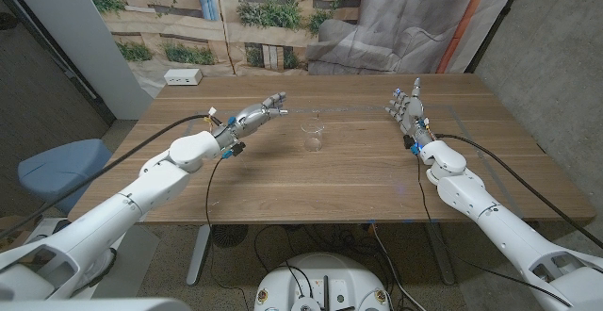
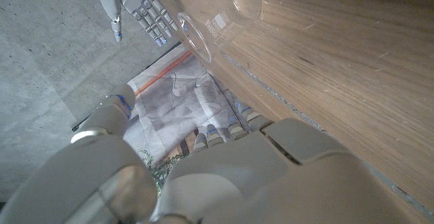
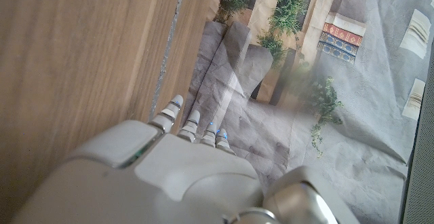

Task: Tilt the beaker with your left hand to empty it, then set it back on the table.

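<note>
Head view: beaker (image 1: 313, 134) stands upright just beyond left hand (image 1: 259, 114), untouched.

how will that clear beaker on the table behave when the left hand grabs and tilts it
The beaker looks like thin clear glass, so probably stiff, smooth and somewhat slippery in the left hand, and breakable if squeezed or dropped. It appears empty and small, so likely light. Standing upright on the wooden table, a sideways nudge could tip it and let it roll.
</note>
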